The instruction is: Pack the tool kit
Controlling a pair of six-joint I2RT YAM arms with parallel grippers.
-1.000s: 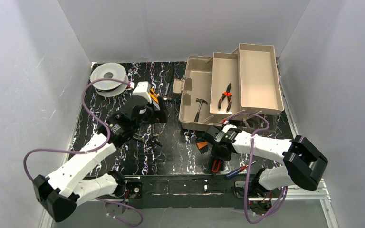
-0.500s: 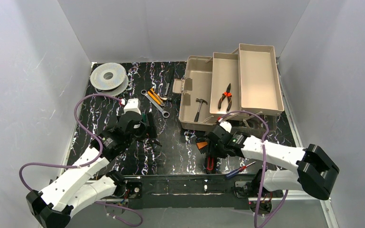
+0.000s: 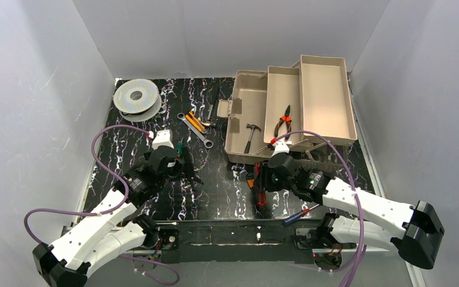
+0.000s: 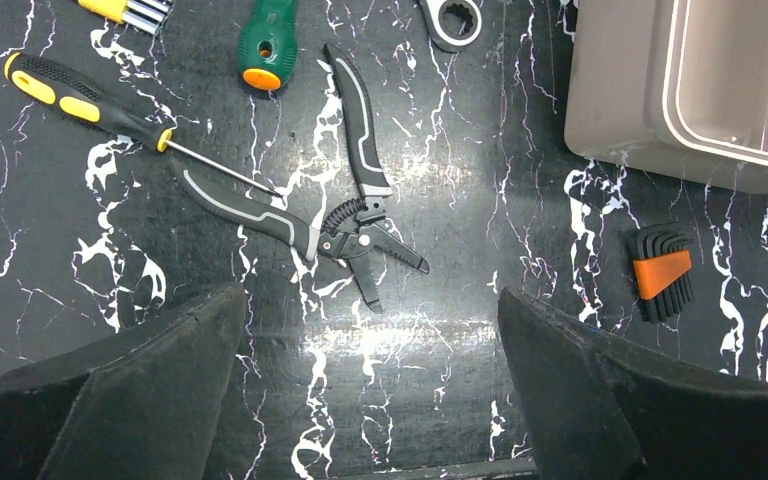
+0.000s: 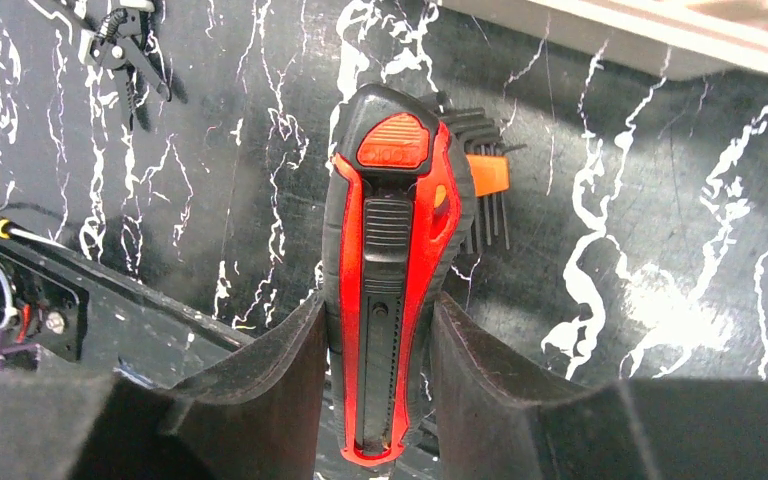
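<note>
The tool kit (image 3: 293,110) stands open at the back right with its beige trays folded out. A hammer (image 3: 251,136) lies in its base and orange-handled pliers (image 3: 284,122) in the middle tray. My right gripper (image 3: 261,190) (image 5: 378,370) is shut on a red and black utility knife (image 5: 390,270), held lengthwise between the fingers just in front of the kit, over an orange hex key set (image 5: 485,175). My left gripper (image 3: 184,162) (image 4: 370,390) is wide open over bare mat, just short of black wire strippers (image 4: 330,225).
A grey wire spool (image 3: 135,97) sits at the back left. A wrench (image 3: 196,130), a yellow-black screwdriver (image 4: 80,95) and a green screwdriver (image 4: 265,45) lie left of the kit. A blue-handled screwdriver (image 3: 302,214) rests at the mat's near edge.
My left arm has drawn back from the wrench area toward the near side, still open. My right gripper has lifted the utility knife and shifted slightly left with it.
</note>
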